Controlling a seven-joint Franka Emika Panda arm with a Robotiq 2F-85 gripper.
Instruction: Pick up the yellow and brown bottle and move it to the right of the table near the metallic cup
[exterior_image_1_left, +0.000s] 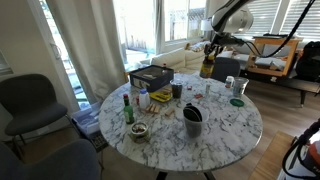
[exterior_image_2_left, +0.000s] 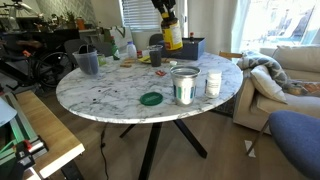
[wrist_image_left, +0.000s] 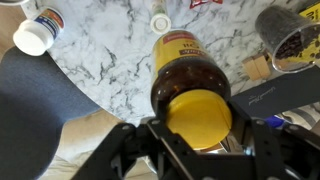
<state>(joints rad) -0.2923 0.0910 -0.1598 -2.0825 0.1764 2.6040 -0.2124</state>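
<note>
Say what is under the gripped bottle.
Under the yellow and brown bottle: marble table, near its edge, a white round object just past the bottle's base. The spot straight below is hidden by it.

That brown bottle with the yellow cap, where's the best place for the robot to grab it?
Near the top, coming straight down, as the gripper holds it now: fingers either side of the yellow and brown bottle at its cap end. That end is narrower than the body, and the bottle hangs upright.
</note>
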